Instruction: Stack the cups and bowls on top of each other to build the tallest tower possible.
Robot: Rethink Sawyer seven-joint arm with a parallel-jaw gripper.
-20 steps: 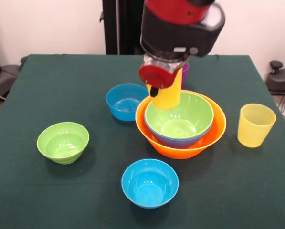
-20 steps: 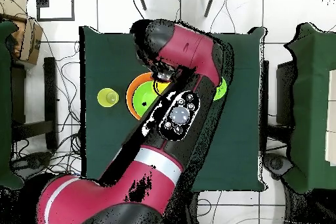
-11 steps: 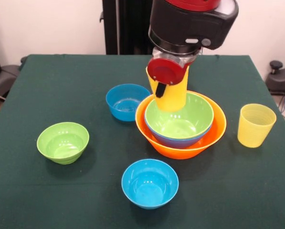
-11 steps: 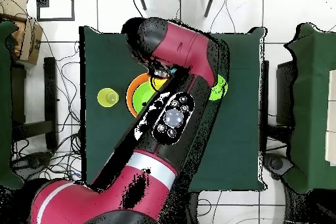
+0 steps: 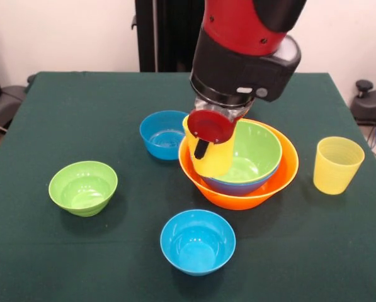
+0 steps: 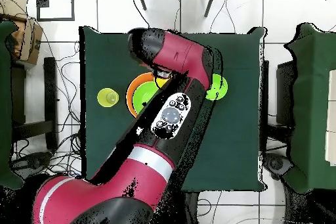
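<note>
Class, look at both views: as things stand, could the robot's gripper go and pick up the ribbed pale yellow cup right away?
Probably not yet. Nothing stands around the ribbed pale yellow cup, but the gripper is occupied: the opaque yellow cup hangs from it over the orange bowl's rim.

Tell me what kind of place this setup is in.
Probably a robotics lab or test room. A red and black robot arm works over a table covered in dark green cloth, plastic bowls and cups are laid out as test objects, and cables trail over the tiled floor around the table.
</note>
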